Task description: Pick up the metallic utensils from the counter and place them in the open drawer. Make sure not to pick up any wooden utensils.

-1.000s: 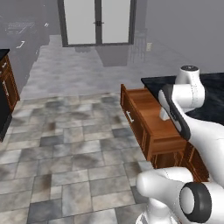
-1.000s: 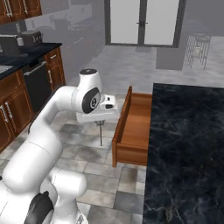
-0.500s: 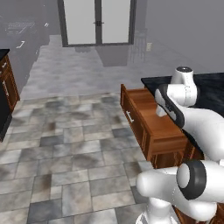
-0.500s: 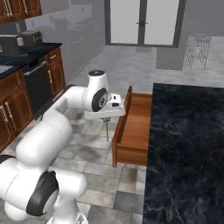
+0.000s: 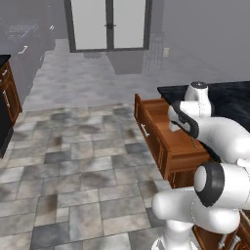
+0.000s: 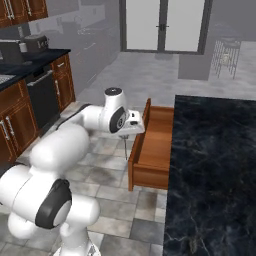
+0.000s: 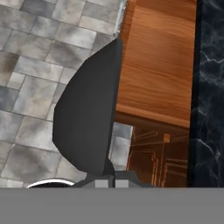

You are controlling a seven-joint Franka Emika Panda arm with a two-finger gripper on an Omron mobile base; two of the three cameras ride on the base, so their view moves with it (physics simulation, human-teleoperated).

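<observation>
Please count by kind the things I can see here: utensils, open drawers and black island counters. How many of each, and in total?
metal utensil: 1
open drawer: 1
black island counter: 1
Total: 3

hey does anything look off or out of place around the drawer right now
One oddity: the gripper carries a thin metal utensil dangling over the floor, just outside the open drawer, not above its empty bottom. Nothing looks spilled or damaged.

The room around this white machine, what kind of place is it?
Most likely a home kitchen, computer-drawn. A black stone island counter has a wooden drawer pulled open, dark wood cabinets run along the wall, and the stone-tile floor leads to glass double doors.
</observation>
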